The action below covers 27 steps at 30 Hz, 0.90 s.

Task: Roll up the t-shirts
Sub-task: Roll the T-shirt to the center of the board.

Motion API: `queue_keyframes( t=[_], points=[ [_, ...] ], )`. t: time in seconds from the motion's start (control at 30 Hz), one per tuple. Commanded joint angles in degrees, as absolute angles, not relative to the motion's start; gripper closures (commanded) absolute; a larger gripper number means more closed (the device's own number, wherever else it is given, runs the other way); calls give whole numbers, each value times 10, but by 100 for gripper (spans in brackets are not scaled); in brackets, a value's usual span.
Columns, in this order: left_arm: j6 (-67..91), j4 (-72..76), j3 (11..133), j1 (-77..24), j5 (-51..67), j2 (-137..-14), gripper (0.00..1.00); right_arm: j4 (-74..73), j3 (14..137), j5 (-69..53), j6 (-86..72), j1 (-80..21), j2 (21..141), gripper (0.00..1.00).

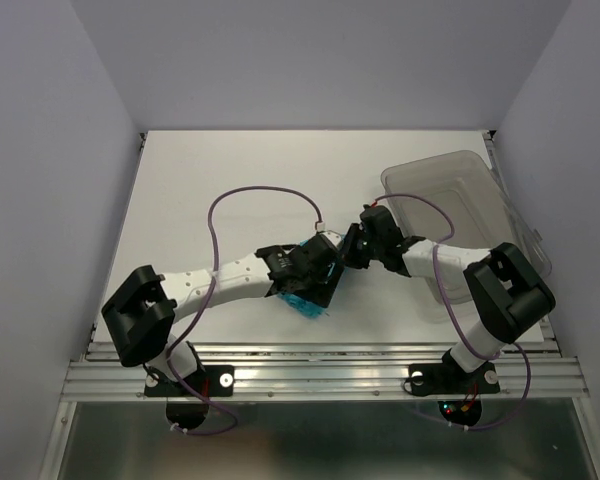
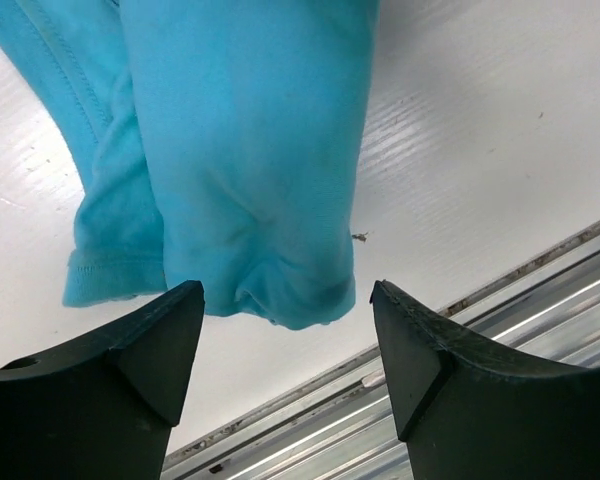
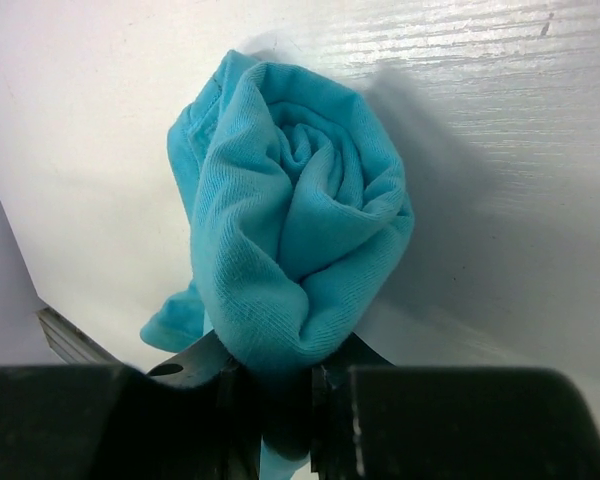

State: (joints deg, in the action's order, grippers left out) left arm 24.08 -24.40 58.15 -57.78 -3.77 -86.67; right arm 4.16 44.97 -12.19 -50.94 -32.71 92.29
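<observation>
The teal t-shirt (image 3: pixel 290 220) is rolled into a tight bundle, and the right wrist view looks at its spiral end. My right gripper (image 3: pixel 280 385) is shut on the lower edge of that roll, with fabric pinched between its jaws. In the left wrist view the roll (image 2: pixel 250 150) lies on the white table just beyond my left gripper (image 2: pixel 285 295), which is open with nothing between its fingers. From above, only a small teal patch of the t-shirt (image 1: pixel 302 305) shows under the left gripper (image 1: pixel 315 285). The right gripper (image 1: pixel 348 250) meets it from the right.
A clear grey-tinted plastic bin (image 1: pixel 450 185) stands at the back right, partly under the right arm. The metal rail (image 2: pixel 520 290) of the table's near edge runs close in front of the roll. Grey walls close in both sides and the back.
</observation>
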Motion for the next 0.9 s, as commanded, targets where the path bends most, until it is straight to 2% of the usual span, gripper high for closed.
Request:
queue_keyframes(
  t=[0.0, 0.37, 0.57, 0.63, 0.7, 0.73, 0.77, 0.8, 0.83, 0.87],
  points=[
    [270, -290, 630, -627, -142, -861, 21, 40, 484, -111, -509, -330, 909, 99],
    [314, -324, 672, -701, -267, -974, 23, 37, 488, -111, -509, -330, 906, 99],
    [312, -314, 672, -700, -283, -1003, 28, 35, 486, -110, -507, -330, 903, 99],
    [308, -309, 672, -696, -282, -1007, 33, 33, 486, -110, -505, -330, 904, 99],
    [301, -299, 667, -686, -276, -1006, 40, 33, 484, -110, -505, -330, 900, 99],
    [298, -294, 664, -683, -273, -1005, 55, 33, 483, -110, -505, -330, 899, 99],
    [295, -282, 663, -679, -265, -1003, 65, 33, 483, -109, -504, -330, 899, 99],
    [288, -276, 658, -671, -258, -997, 88, 32, 483, -108, -503, -330, 897, 99],
    [283, -260, 654, -666, -237, -992, 98, 31, 483, -106, -502, -330, 896, 98],
    [278, -251, 650, -662, -222, -987, 100, 29, 483, -105, -500, -330, 896, 96]
  ],
)
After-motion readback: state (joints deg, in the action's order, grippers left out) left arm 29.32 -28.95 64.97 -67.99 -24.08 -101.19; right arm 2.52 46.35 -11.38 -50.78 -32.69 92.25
